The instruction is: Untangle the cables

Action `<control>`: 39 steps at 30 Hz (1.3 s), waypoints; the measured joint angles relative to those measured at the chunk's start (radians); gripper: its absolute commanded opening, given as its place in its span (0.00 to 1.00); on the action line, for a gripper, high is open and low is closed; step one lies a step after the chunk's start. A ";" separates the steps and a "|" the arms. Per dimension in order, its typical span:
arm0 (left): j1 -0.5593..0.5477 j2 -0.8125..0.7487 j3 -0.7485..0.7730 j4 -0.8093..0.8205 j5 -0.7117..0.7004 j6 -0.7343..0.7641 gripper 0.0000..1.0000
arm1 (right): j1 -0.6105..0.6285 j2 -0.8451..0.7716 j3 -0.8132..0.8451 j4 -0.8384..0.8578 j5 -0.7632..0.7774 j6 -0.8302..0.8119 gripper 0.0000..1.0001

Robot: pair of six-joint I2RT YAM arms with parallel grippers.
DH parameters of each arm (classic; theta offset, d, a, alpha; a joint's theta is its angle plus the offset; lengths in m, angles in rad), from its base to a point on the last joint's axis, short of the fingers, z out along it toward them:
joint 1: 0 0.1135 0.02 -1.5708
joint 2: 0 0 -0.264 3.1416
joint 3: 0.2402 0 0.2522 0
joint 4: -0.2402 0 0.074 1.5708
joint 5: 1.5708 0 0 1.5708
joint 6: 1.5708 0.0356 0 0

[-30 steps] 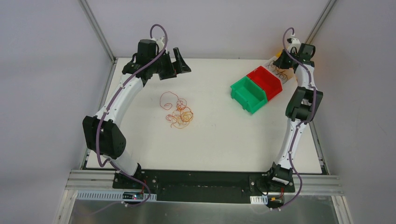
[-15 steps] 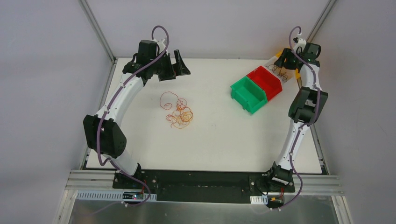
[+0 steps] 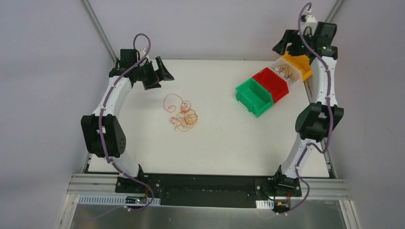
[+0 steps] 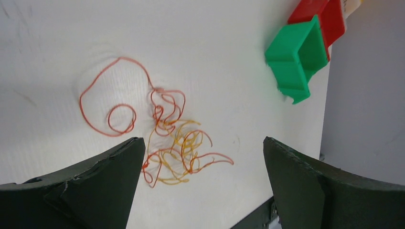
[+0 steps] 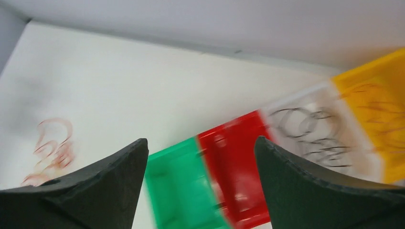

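The cables (image 3: 181,113) lie as a loose tangle of red, orange and yellow curly wires left of the table's centre, touched by nothing. The left wrist view shows the tangle (image 4: 167,138) below and ahead. My left gripper (image 3: 161,75) hovers open and empty at the back left, above and behind the tangle. More dark curly wires (image 3: 285,71) lie in a clear bin (image 5: 363,152). My right gripper (image 3: 286,44) is raised above the back right corner, behind that bin, open and empty. The blurred right wrist view shows the dark wires (image 5: 310,133) and the far tangle (image 5: 52,148).
A row of small bins runs diagonally at the back right: green (image 3: 254,97), red (image 3: 273,83), the clear one, then yellow (image 3: 298,64) with thin orange wires in it. The green and red bins look empty. Frame posts stand at both back corners.
My right gripper opened and rose back from the clear bin, leaving the dark wires in it. My left arm swung to the left, away from the table's middle.
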 measured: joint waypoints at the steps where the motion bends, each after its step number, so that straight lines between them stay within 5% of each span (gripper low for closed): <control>1: 0.013 0.000 -0.046 -0.004 0.029 0.008 0.94 | 0.033 -0.044 -0.038 -0.040 -0.006 -0.004 0.83; 6: 0.020 0.010 -0.164 -0.039 0.151 0.055 0.70 | 0.305 -0.194 -0.267 -0.193 -0.076 0.003 0.73; 12: 0.018 0.053 -0.248 -0.069 0.265 0.121 0.45 | 0.579 -0.171 -0.520 -0.218 -0.145 0.090 0.63; 21: -0.034 0.120 -0.253 -0.072 0.333 0.189 0.65 | 0.733 -0.003 -0.573 -0.093 -0.151 0.166 0.53; 32: -0.171 0.172 -0.253 -0.012 0.304 0.225 0.70 | 0.817 0.171 -0.491 0.037 -0.143 0.229 0.62; 36: -0.176 0.207 -0.253 0.021 0.274 0.215 0.51 | 0.847 0.199 -0.472 0.068 -0.135 0.252 0.44; 39: -0.175 0.219 -0.254 0.032 0.250 0.203 0.14 | 0.858 0.209 -0.470 0.072 -0.125 0.259 0.21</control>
